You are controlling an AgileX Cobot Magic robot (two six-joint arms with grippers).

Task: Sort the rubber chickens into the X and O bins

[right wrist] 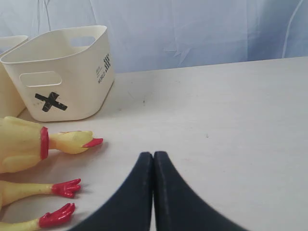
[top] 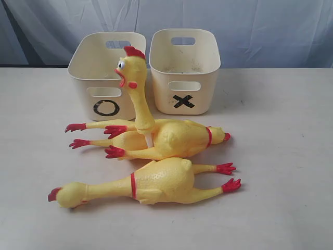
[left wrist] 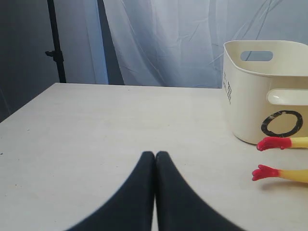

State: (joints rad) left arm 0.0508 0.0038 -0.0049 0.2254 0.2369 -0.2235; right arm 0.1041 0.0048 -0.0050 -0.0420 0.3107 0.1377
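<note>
Three yellow rubber chickens lie piled mid-table in the exterior view. The front one (top: 156,182) lies with its head to the left. Behind it, a second (top: 184,138) points its head right, and a third (top: 136,88) lifts its neck and head upright. The O bin (top: 83,94) and X bin (top: 208,88) stand side by side behind them, both with nothing visible inside. Neither gripper shows in the exterior view. My left gripper (left wrist: 155,155) is shut and empty, with the O bin (left wrist: 245,106) and two red feet (left wrist: 272,143) nearby. My right gripper (right wrist: 153,155) is shut and empty near a chicken head (right wrist: 72,142) and the X bin (right wrist: 86,96).
The pale table (top: 281,156) stretches wide on both sides of the pile. A wrinkled blue-white curtain (top: 250,26) hangs behind the bins. A dark stand pole (left wrist: 55,43) rises beyond the table's far edge in the left wrist view.
</note>
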